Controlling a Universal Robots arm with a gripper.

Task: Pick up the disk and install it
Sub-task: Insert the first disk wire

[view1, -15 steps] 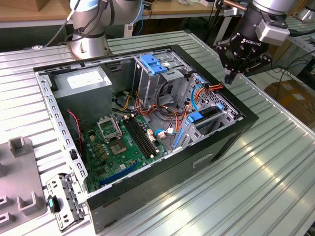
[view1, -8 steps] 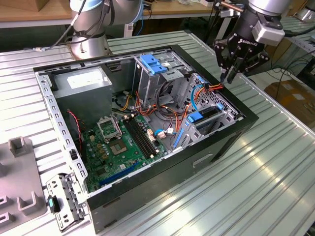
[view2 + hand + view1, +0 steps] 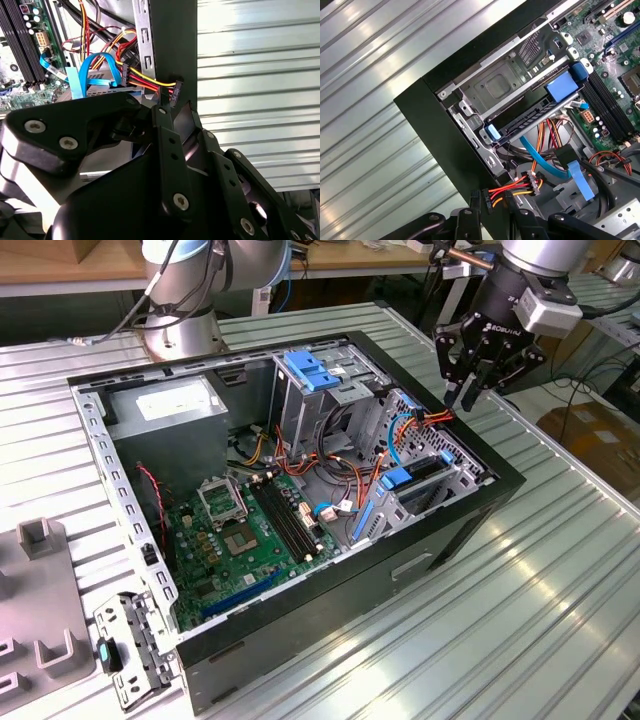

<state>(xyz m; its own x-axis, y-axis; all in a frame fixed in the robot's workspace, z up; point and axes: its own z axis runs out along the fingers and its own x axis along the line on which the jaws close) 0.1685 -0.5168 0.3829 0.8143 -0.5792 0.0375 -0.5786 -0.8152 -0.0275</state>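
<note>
**Gripper at the case's edge, part open above a cable plug; disk sits in its bay**

In the second wrist view the two black fingertips (image 3: 162,120) stand drawn close together, and a small black power connector (image 3: 174,93) lies on the case's edge beyond them, not gripped. A bundle of red, yellow and black wires (image 3: 145,80) runs from that connector back into the machine.

The gripper (image 3: 470,392) hangs in the upper right of the exterior view with its fingers pointing straight down, just over the far right rim of the open computer case (image 3: 470,515). Above it the arm (image 3: 540,270) rises steeply out of the top of the frame, its wrist held roughly vertical.

The disk (image 3: 525,112) lies flat in the drive bay (image 3: 495,87) at the case's corner, its blue rail end showing at the bay's opening, below and just beside the connector. It is apart from the fingers.

The green motherboard (image 3: 250,530) fills the case floor at centre frame. The case rests on a ribbed metal table (image 3: 540,590).
</note>
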